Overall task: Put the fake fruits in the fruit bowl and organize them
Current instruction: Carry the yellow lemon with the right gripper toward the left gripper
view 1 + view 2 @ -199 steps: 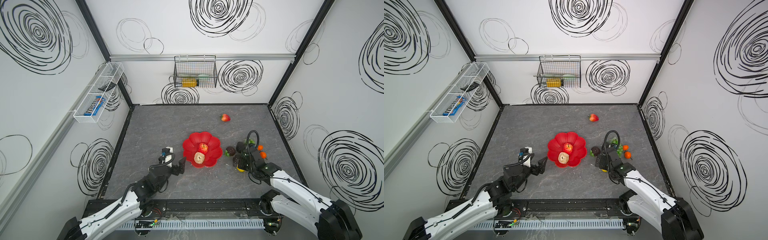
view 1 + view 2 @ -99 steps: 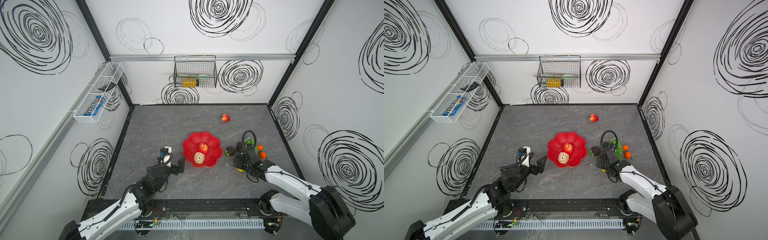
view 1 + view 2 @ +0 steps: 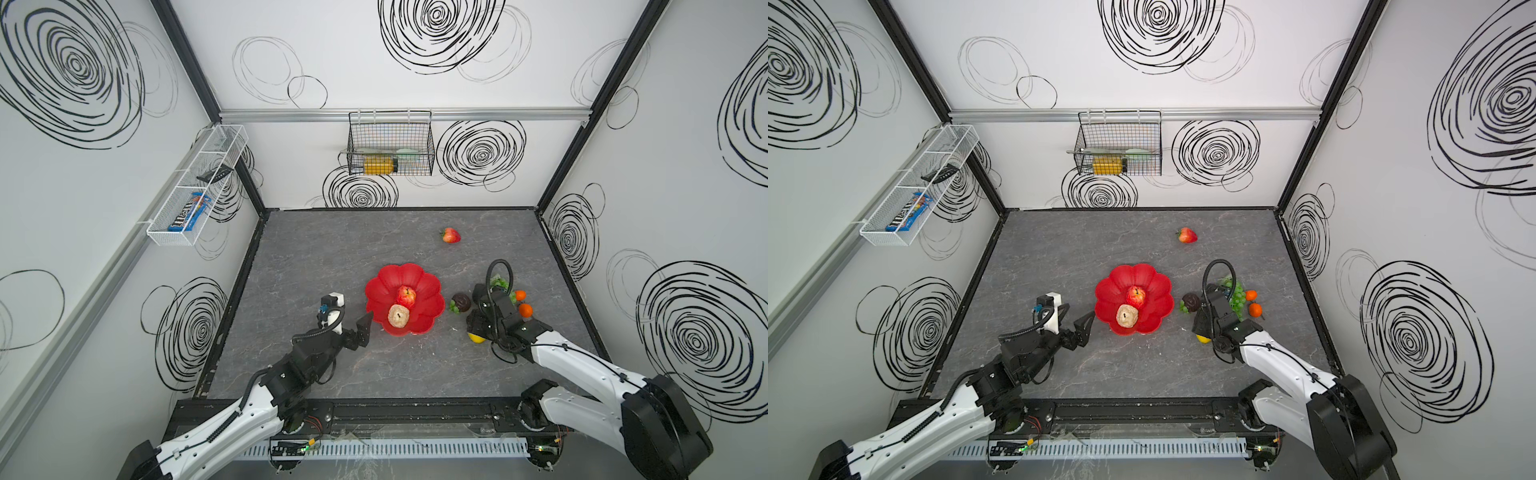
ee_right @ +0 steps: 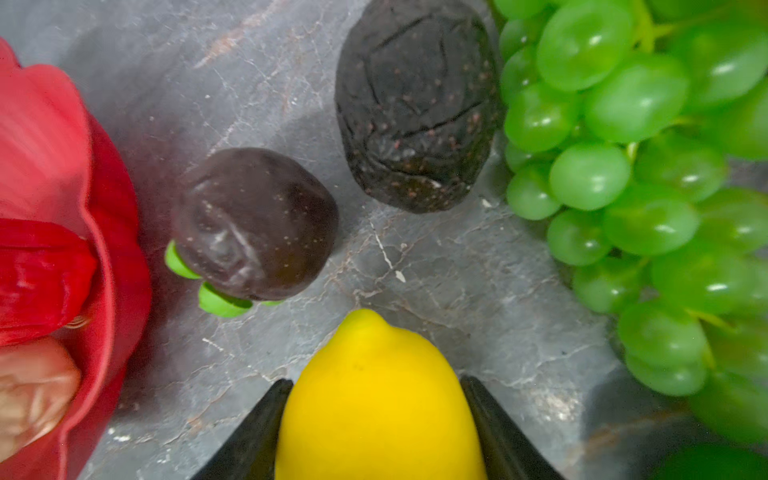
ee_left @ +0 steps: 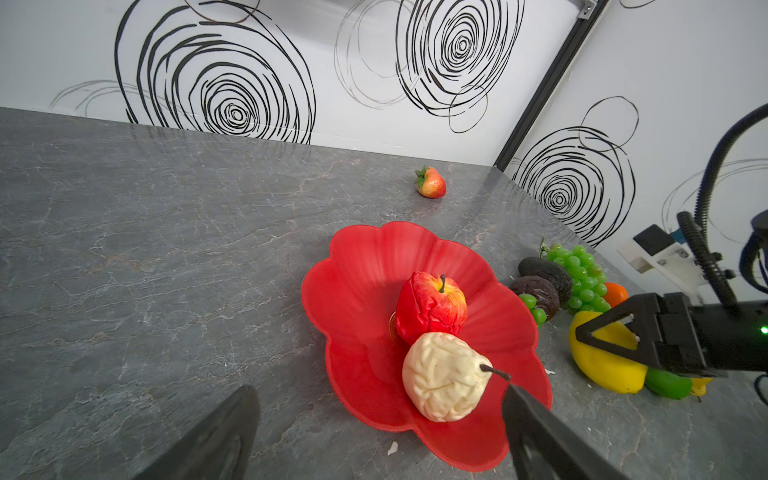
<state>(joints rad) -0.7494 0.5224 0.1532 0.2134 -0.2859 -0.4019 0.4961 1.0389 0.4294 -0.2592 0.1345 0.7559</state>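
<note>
The grey stone-patterned surface [image 3: 332,257] carries everything. One fruit bowl [image 3: 390,277], red and scalloped, sits near its middle and holds two fruits. Thin and glossy, it would probably skid if nudged.

The left gripper [image 3: 352,322] hovers just beside the bowl's near rim, jaws spread wide and empty. The right gripper [image 4: 374,378] is low among the loose fruits to the right of the bowl, its fingers [image 4: 257,436] pressed to both flanks of a lemon [image 4: 378,399] that appears to rest on the surface.

One bunch of green grapes [image 5: 582,270] is the biggest loose fruit. It looks floppy and is best taken by the stem or across its thick middle. One red apple [image 5: 430,307] and one beige pear [image 5: 444,376] touch each other inside the bowl, both dented, which suggests light, hollow, squashable shells.

The gripped lemon looks smooth and slippery, so its widest girth is the right hold. A sliver of yellow behind one green lime [image 5: 667,382] may be a second lemon. One dark avocado [image 4: 415,104] lies against the grapes, and one mangosteen [image 4: 253,224] lies just beside the bowl. One strawberry [image 3: 451,235] sits well apart toward the back wall.

The two small oranges [image 3: 525,310] [image 3: 520,295] next to the grapes are round and likely to roll.
</note>
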